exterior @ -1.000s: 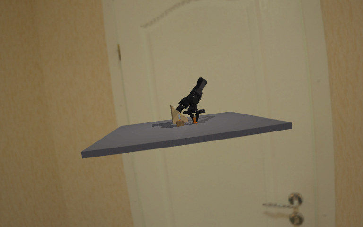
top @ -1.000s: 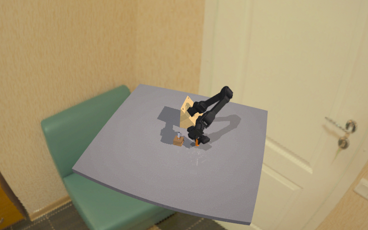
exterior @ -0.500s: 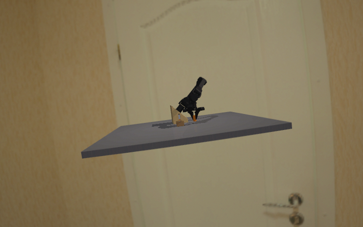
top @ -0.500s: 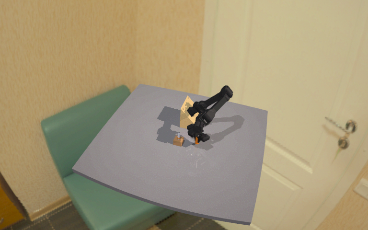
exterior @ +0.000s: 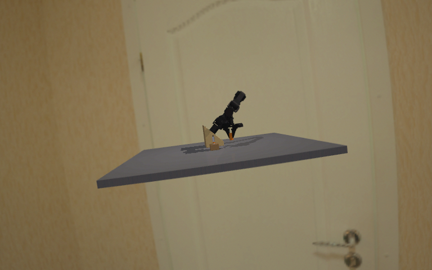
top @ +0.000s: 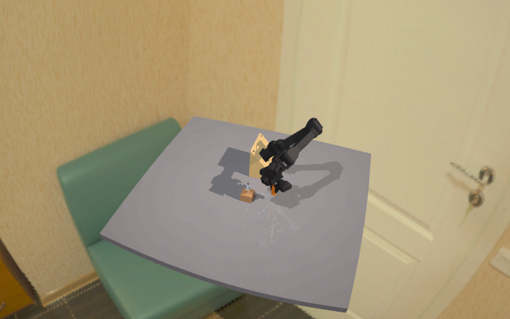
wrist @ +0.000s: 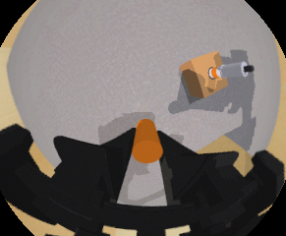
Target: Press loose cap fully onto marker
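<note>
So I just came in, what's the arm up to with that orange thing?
The gripper is shut on the orange cap, and the cap looks to be just off the table. The marker stands upright in its block, off to one side, with its dark tip bare. So the cap is in hand, but it isn't on the marker, and pressing it down is yet to be done.

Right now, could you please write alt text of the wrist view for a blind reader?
The black pincer grips an orange cap at lower centre. At upper right, an uncapped marker with a dark tip stands in a brown holder block on a grey table.
</note>
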Available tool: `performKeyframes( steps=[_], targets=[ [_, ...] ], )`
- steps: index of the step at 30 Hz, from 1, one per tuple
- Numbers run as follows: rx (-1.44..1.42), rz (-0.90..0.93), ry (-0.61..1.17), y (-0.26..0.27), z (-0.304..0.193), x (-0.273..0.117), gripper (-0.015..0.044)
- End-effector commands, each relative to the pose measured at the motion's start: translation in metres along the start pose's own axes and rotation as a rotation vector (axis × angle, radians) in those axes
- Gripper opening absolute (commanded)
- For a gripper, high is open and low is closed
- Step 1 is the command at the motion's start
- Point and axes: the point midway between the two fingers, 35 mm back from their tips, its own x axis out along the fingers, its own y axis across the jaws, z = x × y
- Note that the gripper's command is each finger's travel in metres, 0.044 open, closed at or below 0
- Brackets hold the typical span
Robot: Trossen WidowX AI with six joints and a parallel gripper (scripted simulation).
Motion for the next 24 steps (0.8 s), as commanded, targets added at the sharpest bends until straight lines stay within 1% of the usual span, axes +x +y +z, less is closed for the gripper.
performKeyframes(
  steps=[1, 5, 24],
  targets=[
    [-0.005, 0.004, 0.004, 0.001, -0.001, -0.009, 0.0000],
    [-0.005, 0.002, 0.001, -0.001, 0.003, -0.011, 0.0000],
    [0.019, -0.027, -0.038, -0.036, 0.054, -0.038, 0.0000]
  ],
)
